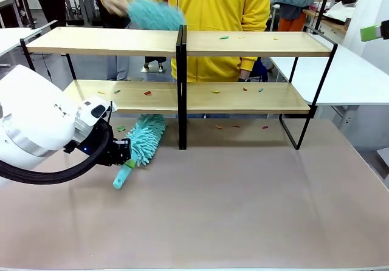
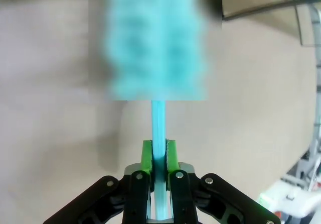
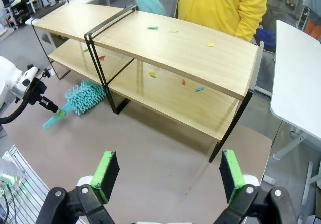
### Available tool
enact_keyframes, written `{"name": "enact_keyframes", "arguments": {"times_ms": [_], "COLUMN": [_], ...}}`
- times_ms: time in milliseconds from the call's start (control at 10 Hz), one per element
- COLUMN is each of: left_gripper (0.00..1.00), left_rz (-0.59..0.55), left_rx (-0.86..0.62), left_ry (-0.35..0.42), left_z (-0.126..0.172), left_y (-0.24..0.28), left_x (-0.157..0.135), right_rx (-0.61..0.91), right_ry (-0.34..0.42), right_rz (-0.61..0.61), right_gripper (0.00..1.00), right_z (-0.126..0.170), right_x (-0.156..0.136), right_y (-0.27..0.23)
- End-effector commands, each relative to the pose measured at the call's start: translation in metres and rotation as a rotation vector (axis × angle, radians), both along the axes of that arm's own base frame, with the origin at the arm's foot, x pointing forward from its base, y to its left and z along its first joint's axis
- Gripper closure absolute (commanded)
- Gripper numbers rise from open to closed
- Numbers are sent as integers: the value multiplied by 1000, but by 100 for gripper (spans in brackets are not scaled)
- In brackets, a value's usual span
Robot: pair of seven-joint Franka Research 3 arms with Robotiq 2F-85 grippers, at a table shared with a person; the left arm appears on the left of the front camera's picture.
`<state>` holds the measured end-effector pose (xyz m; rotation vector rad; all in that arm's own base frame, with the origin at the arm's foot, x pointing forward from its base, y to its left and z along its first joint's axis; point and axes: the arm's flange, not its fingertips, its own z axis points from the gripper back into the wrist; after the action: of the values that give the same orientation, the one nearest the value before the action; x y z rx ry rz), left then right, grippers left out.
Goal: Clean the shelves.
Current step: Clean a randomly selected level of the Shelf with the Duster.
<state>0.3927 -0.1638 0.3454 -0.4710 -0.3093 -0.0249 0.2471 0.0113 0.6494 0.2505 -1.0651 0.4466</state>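
Your wide two-tier shelves of light-wood boards on a thin black frame (image 1: 255,43) stand along the far edge of the brown bench (image 1: 243,210). Small coloured scraps (image 1: 223,37) lie on both boards. Your left jaws clamp the flat handle of a fluffy turquoise duster (image 1: 144,138), its head on the bench just before the lower board's left half. Your right jaws stand wide and hold nothing, raised by the bench's right edge. A person's hand (image 1: 112,0) holds a second turquoise duster (image 1: 155,14) over the top board's left half.
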Motion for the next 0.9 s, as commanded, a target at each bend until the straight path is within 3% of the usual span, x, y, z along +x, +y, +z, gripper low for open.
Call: {"name": "enact_keyframes", "arguments": {"times_ms": [0,800], "left_gripper": [100,100], "left_rz": [86,381], "left_rx": [35,142], "left_ry": [19,142], "left_z": [-6,14], "left_y": [3,74], "left_x": [-23,-32], "right_rx": [4,4], "right_ry": [0,0], "right_rz": [2,2], "right_gripper": [0,0], "right_z": [0,0], "right_x": [0,0], "right_y": [-1,-1]}}
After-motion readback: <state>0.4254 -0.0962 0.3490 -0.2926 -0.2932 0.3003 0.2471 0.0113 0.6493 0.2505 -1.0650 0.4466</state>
